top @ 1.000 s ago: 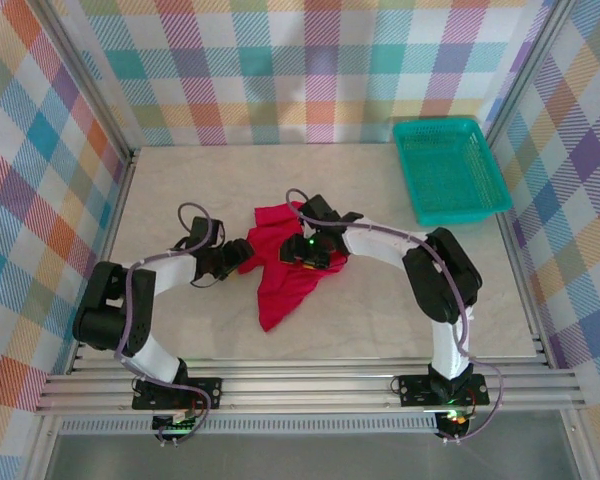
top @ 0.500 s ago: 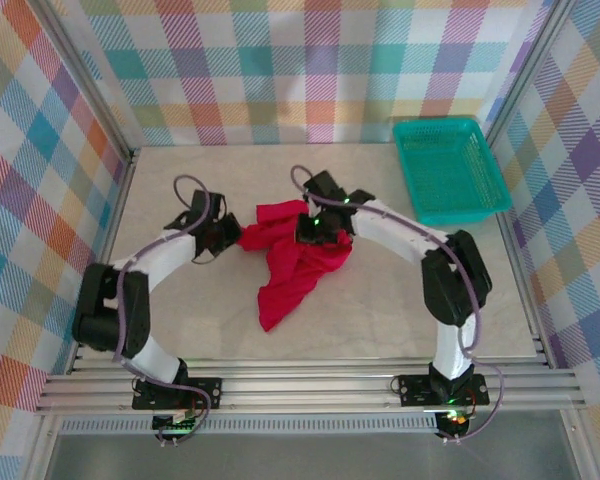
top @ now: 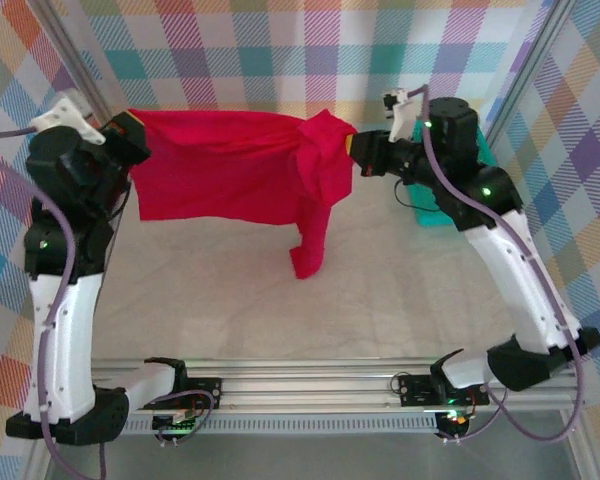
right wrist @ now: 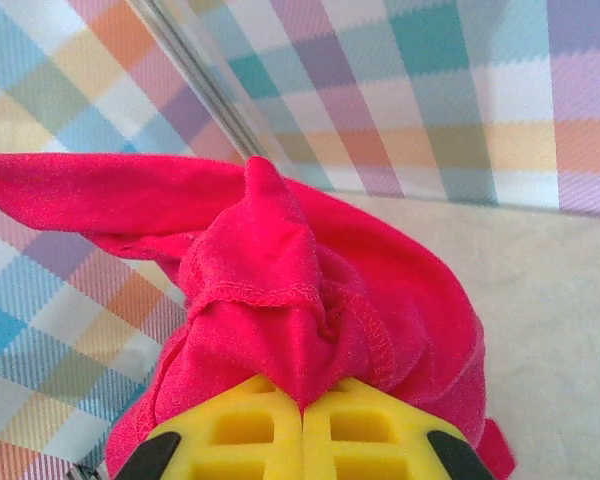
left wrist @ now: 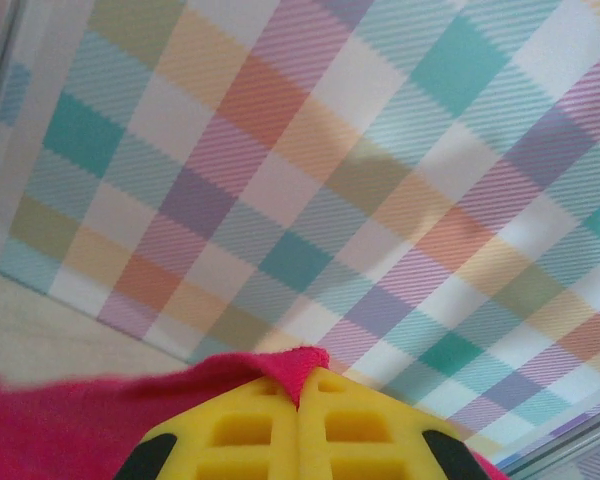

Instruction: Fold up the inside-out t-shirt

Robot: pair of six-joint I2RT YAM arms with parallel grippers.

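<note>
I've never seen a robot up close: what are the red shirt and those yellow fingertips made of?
The t-shirt looks like soft matte knit cloth, perhaps cotton: it drapes, bunches and shows a stitched hem. The yellow fingertips look like moulded matte plastic or rubber, with grid-like recesses; which, I cannot tell.

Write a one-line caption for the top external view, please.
The left gripper and right gripper hold the red t-shirt stretched between them above the table.

White arm links [top: 65,330], black joints [top: 450,125]; purple cables [top: 5,133]; green lights [top: 487,191]; yellow grid-moulded fingers [left wrist: 250,430].
</note>
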